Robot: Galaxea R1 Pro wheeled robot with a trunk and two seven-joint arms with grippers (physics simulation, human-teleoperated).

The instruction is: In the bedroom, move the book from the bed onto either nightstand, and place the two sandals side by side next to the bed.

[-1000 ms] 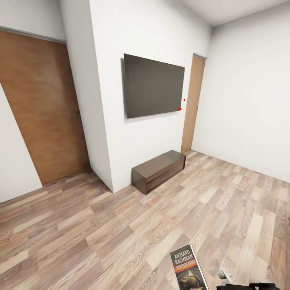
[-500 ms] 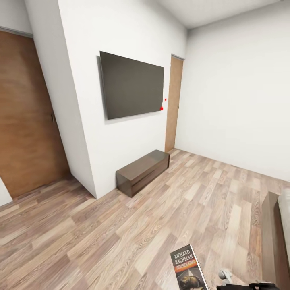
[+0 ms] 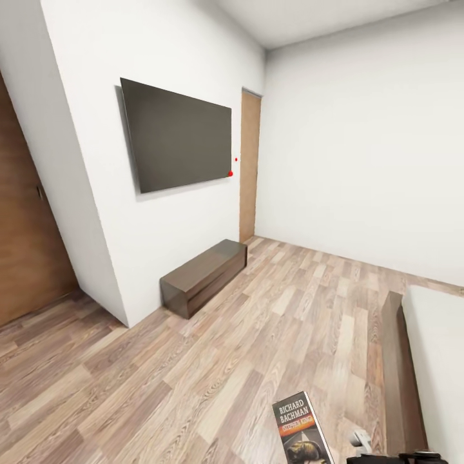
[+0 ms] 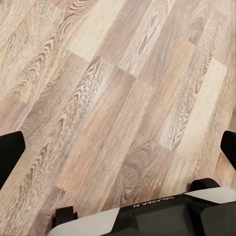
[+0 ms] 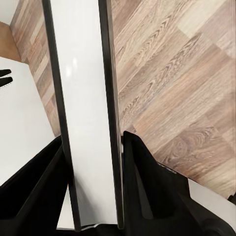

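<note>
Book (image 3: 301, 430) off the bed (image 3: 433, 361), carried upright just beside the bed's near frame rail, clamped edge-on between the right gripper (image 5: 91, 162) fingers (image 5: 142, 182). Placement on a nightstand not yet done; sandals not yet handled. Left gripper (image 4: 118, 155) pointed down at bare wood floor (image 4: 118, 98), fingertips spread wide, holding nothing. Farther from the bed: low dark-brown bench (image 3: 205, 277) against the wall, wall television (image 3: 177, 135) above it.
</note>
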